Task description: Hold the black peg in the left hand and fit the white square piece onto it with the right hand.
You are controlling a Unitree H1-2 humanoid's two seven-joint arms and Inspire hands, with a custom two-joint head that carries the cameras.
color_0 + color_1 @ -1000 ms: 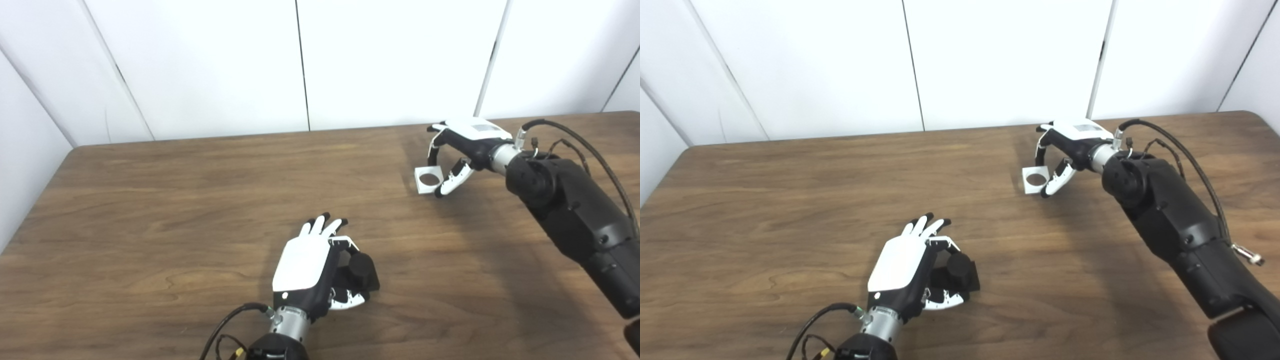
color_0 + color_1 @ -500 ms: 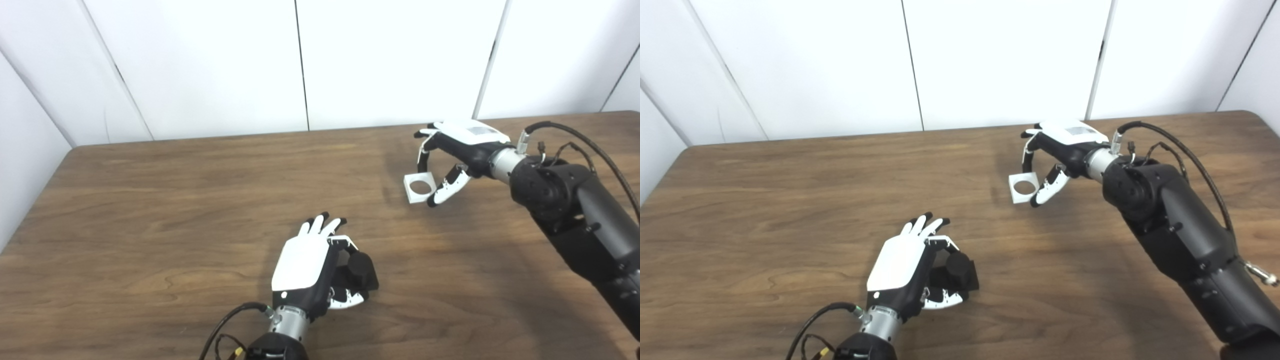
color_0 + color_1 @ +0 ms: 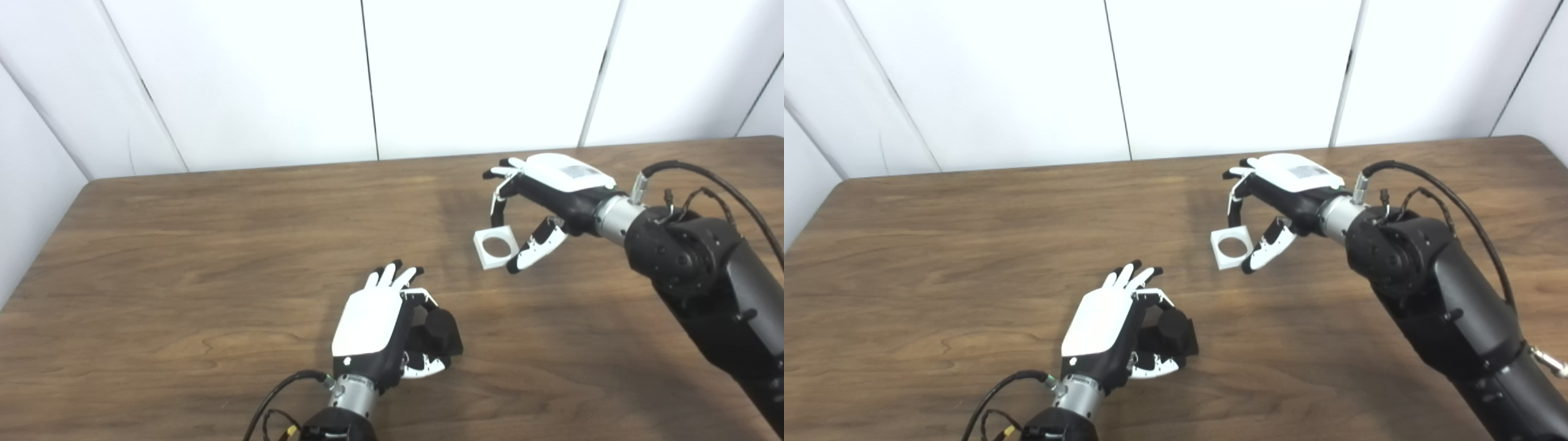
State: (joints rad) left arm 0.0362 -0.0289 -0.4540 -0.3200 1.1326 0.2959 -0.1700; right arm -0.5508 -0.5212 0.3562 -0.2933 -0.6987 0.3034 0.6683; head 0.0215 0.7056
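— Brown wood all around. What is on the desk [image 3: 184,245]?

— My two hands and the two parts. My left hand [image 3: 373,327] sits low in the frame, a little left of the middle, back of the hand upward, its fingers curled around the black peg [image 3: 442,334]. The peg shows just to the right of the palm, its round end pointing up and toward the right; whether its base touches the wood I cannot tell.

— And the other hand?

— My right hand [image 3: 539,202] comes in from the right side, in the upper right of the frame, above the desk. It pinches the white square piece [image 3: 495,247] between the thumb [image 3: 531,252] and the fingers [image 3: 497,199], holding it by its right-hand corner. The piece hangs at the hand's left tip, tilted, with its round hole facing up toward the cameras.

— How do the two parts stand to each other?

— Apart. The white piece is above and to the right of the peg in the picture, with bare wood between them. A black cable [image 3: 1445,202] loops over my right forearm, and another cable [image 3: 995,392] trails from my left wrist at the bottom edge.
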